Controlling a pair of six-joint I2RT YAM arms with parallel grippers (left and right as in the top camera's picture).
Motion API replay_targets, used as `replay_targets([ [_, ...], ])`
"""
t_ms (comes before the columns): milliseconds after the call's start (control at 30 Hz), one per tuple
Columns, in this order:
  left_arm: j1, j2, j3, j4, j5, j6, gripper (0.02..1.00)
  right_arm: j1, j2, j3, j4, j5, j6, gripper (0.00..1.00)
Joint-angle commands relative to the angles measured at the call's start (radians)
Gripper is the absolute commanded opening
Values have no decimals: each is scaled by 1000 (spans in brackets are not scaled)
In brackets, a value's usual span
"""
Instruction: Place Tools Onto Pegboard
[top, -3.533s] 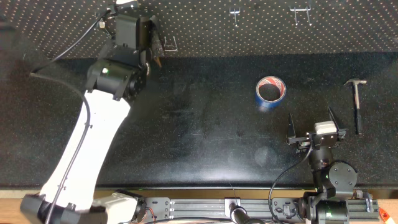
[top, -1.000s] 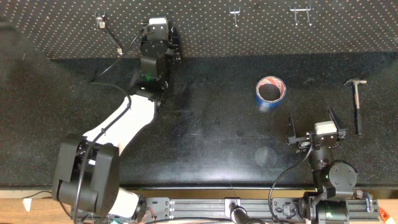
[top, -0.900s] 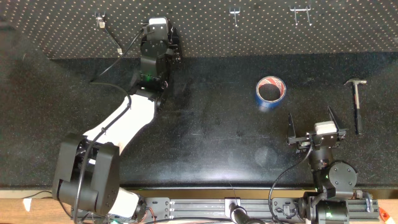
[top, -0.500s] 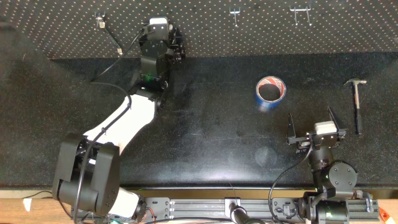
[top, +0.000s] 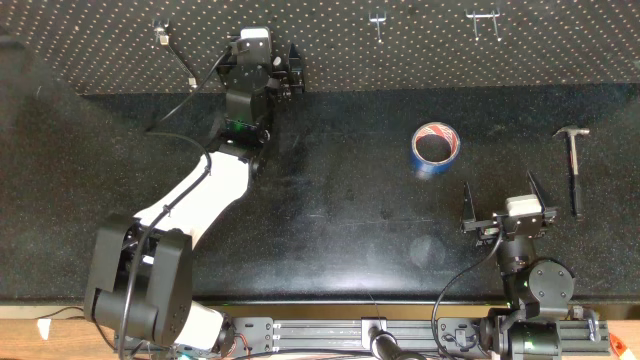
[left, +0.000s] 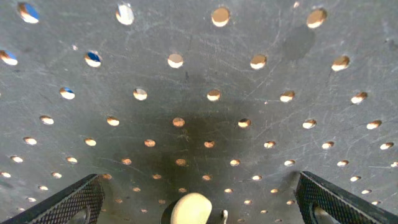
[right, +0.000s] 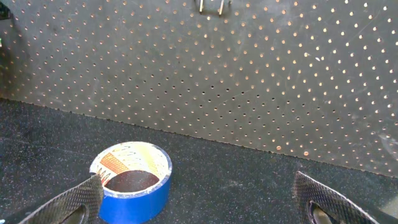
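The left gripper (top: 284, 68) is held against the pegboard (top: 430, 50) with its fingers spread apart; a cream rounded object (left: 191, 208) is seen between them and cannot be identified. The right gripper (top: 501, 200) is likewise open near its base, and the tape roll (top: 436, 146) and hammer (top: 574, 170) are noted lying on the table (top: 330, 200). Against one second ago, the left fingers are recorded wider apart; the rest is unchanged.

1. Pegboard (left: 199, 93): hard, dark matt sheet, finely scratched and scuffed;
2. Table (top: 330, 200): black covering, rough and grainy, matt;
3. Roll of tape (right: 132, 177): smooth blue side with a slight sheen;
4. Hammer (top: 575, 175): bright metal head, dark matt handle;
5. Hooks (top: 378, 22): thin, shiny metal wire.
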Motion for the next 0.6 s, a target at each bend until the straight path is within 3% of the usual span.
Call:
replay_targets([
  [33, 8, -63, 7, 5, 6, 2, 996, -5, -8, -2, -6, 8, -6, 996],
  [300, 12, -205, 7, -117, 6, 2, 996, -5, -8, -2, -6, 8, -6, 993],
  [600, 74, -465, -17, -470, 10, 1, 996, -5, -8, -2, -6, 8, -6, 993],
])
